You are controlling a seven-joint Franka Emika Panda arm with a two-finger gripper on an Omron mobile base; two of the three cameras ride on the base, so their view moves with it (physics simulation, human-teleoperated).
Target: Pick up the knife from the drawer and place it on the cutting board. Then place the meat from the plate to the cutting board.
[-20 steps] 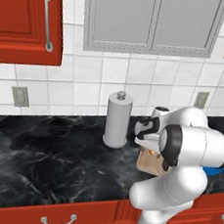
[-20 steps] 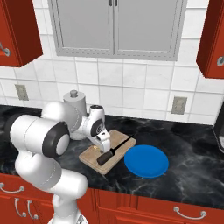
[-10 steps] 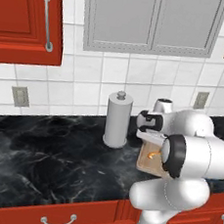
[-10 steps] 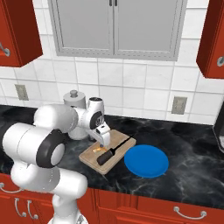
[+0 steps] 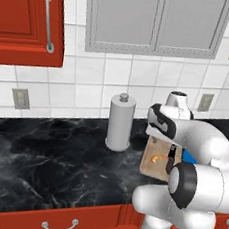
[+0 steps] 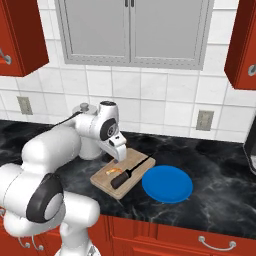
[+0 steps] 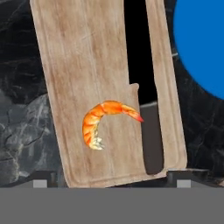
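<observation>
The tan cutting board [image 6: 107, 181] lies on the black counter, right of the paper-towel roll. On it rest the dark knife [image 6: 131, 171] and, to its left, the orange meat [image 6: 114, 171]. In the hand view the meat [image 7: 105, 120] lies free on the cutting board [image 7: 87, 65], beside the knife [image 7: 153, 140]. My gripper [image 6: 119, 154] hangs open a little above the board's back half with nothing between its fingers; it also shows as gripper [image 5: 160, 132] and gripper [image 7: 109, 181]. The blue plate [image 6: 167, 184] is bare, just right of the board.
A paper-towel roll [image 5: 120, 121] stands upright close to the board's left. Red drawer fronts [image 5: 60, 223] with curved handles sit shut under the counter edge. Wall outlets [image 6: 204, 120] and grey upper cabinets [image 6: 131, 30] are behind. Open black counter [image 5: 41, 153] stretches to the left.
My hand has risen from low over the board and pulled back a little. The meat it covered now lies in plain sight on the board. Knife and plate have not moved.
</observation>
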